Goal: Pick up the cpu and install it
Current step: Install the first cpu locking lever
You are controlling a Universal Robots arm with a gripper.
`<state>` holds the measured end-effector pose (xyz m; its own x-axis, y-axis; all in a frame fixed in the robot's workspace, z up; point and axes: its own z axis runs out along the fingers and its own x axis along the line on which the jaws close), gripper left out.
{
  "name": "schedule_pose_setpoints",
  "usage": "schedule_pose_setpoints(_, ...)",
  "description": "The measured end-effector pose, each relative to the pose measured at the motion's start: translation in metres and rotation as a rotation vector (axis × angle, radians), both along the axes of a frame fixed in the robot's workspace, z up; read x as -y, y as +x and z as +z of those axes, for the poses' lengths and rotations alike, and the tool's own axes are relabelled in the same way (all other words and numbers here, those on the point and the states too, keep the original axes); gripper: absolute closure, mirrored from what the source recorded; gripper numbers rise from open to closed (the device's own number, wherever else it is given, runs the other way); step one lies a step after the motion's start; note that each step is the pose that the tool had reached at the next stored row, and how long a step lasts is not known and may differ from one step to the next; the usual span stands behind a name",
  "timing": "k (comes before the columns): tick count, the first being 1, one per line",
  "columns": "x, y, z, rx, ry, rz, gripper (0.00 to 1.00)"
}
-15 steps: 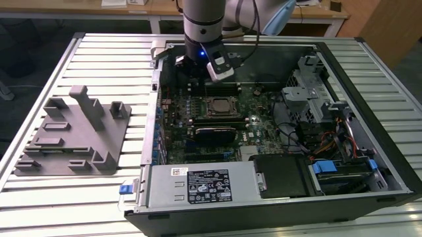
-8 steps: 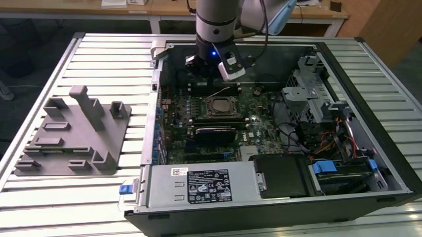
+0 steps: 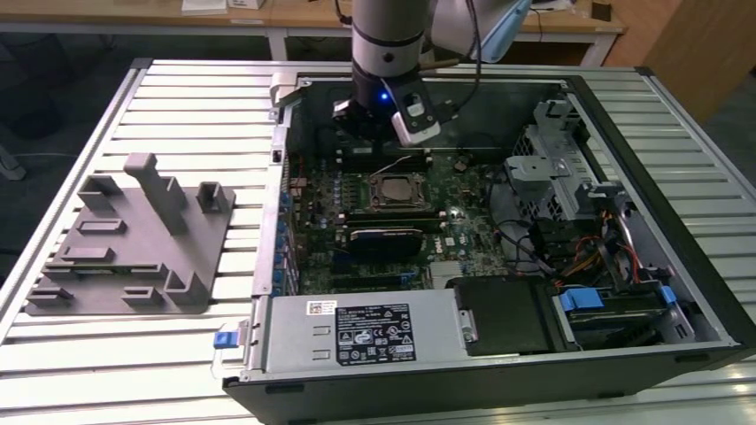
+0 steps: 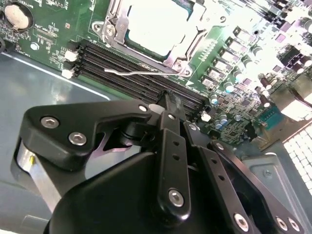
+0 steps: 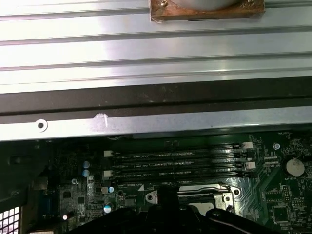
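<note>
On the slatted bench [image 3: 71, 372], an open computer case [image 3: 473, 394] lying on its side, a grey moulded fixture [image 3: 130, 239] just beside it toward the exterior view's left. Inside, a green motherboard [image 3: 473, 235], the arm [image 3: 388, 35] reaching down over its far edge. Closer in the second wrist view: gripper [image 4: 170, 105] above the memory slots [image 4: 131, 68], jaws shut on nothing. Seated in the socket, bright silvery top up: the cpu [image 4: 156, 22].
</note>
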<state>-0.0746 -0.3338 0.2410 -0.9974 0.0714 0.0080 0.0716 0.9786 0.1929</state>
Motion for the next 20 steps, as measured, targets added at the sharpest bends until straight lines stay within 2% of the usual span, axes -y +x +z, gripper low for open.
schedule_pose_setpoints(5, 0.0001, 0.0000, -0.0025, 0.0103, 0.0000, -0.033, 0.89)
schedule_pose_setpoints(14, 0.0002, 0.0000, -0.0076, 0.0361, 0.0010, -0.084, 0.89)
schedule_pose_setpoints(17, 0.0002, 0.0000, -0.0087, 0.0474, 0.0065, -0.086, 0.89)
schedule_pose_setpoints(20, 0.0003, 0.0000, -0.0096, 0.0615, 0.0152, -0.086, 0.89)
